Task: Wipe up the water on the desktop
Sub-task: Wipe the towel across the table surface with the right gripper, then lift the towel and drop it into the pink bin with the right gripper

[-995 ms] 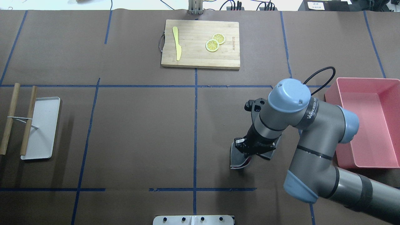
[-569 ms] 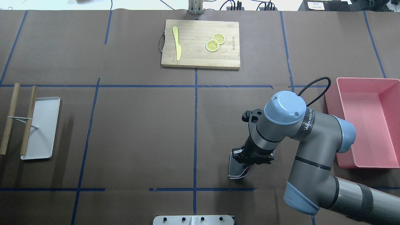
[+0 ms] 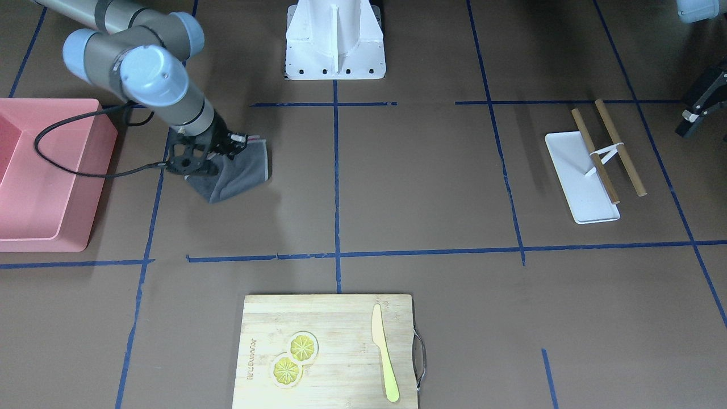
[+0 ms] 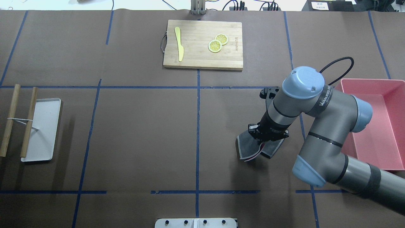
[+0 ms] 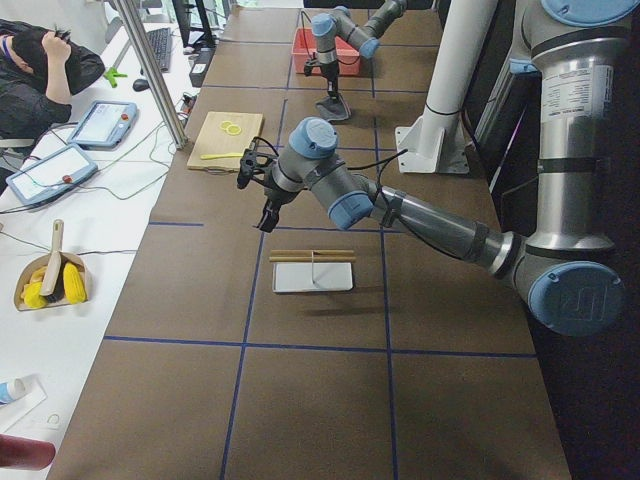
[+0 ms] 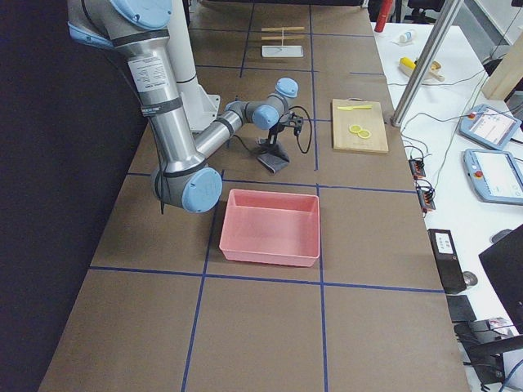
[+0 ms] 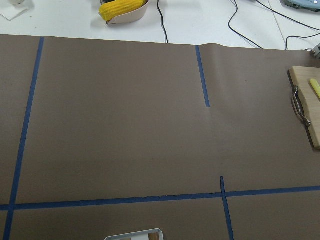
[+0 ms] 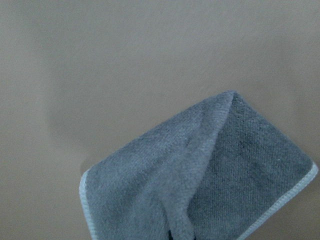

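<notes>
The desktop (image 4: 142,133) is matte brown with blue tape lines; I see no water on it. My right gripper (image 4: 267,134) is shut on a grey cloth (image 4: 248,147) and holds it low over the desktop right of the centre tape line. The cloth also shows in the front-facing view (image 3: 238,173) and fills the lower right wrist view (image 8: 200,170), folded, with a pale hem. My left gripper (image 3: 696,116) hangs above the table at the far side, near the white tray; I cannot tell whether it is open or shut.
A pink bin (image 4: 373,126) stands right of the right arm. A bamboo cutting board (image 4: 193,60) with a yellow knife and two lemon slices lies at the far middle. A white tray (image 4: 41,129) with two wooden sticks lies at the left.
The right gripper first dragged the cloth nearer to the robot, then pushed it away and to the right. The cloth is more spread out.
</notes>
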`<state>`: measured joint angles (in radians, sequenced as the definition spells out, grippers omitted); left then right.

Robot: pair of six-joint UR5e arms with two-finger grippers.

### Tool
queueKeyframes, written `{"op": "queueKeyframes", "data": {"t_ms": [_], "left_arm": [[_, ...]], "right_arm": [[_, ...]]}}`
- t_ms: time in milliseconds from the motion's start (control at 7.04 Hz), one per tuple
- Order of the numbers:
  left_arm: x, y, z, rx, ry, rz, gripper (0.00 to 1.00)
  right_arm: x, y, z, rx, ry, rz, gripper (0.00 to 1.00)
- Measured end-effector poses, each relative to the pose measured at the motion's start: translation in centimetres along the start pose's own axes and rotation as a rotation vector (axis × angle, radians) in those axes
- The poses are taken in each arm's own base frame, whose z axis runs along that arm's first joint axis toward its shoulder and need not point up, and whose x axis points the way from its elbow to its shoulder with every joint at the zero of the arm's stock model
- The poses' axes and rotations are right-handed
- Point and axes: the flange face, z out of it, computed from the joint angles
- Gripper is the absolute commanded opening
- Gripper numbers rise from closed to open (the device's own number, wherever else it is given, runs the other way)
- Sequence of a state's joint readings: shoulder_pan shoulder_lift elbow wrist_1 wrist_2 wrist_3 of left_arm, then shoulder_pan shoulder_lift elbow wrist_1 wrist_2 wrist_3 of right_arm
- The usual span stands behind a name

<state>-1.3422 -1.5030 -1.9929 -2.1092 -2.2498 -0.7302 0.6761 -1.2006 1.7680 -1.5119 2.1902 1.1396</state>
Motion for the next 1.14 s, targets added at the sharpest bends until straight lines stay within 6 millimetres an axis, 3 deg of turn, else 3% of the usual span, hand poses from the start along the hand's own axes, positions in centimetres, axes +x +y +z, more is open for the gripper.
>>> {"op": "queueKeyframes", "data": {"t_ms": [284,569,853,1137], "left_arm": [[0.1,0.2,-0.3,0.002,0.001,0.001,1.00],[-0.1,0.4,-0.4,0.001,0.000,-0.001,1.00],[-0.5,0.6,-0.1,-0.005,-0.005,-0.007,1.00],[-0.9,0.7,0.1,-0.010,-0.010,-0.013,1.00]], "right_arm": [[3.7,-4.8,-2.4,0.047,0.010,-0.005,0.00],[5.8,-7.6,-5.5,0.086,-0.010,0.012,0.00],[6.5,-9.1,-12.1,0.136,-0.095,0.028,0.00],[7.6,-6.8,-20.4,0.201,-0.153,0.050,0.00]]}}
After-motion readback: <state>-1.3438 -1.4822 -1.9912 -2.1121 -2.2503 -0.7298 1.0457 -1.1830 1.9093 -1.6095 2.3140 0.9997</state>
